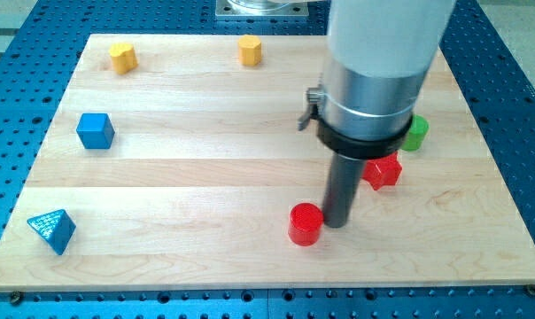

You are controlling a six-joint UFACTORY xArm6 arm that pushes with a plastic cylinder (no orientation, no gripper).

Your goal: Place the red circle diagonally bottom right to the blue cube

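The red circle [305, 223], a short red cylinder, sits low on the board, right of centre. My tip [336, 222] stands right against its right side, touching or nearly touching it. The blue cube [95, 130] sits far off at the view's left, mid height. The red circle is well to the right of the cube and lower in the view.
A red star-like block [383, 170] lies just right of the rod. A green block [416, 133] is partly hidden behind the arm. A blue triangular block [53, 230] is at bottom left. Two yellow blocks [122, 57] [250, 50] sit along the top edge.
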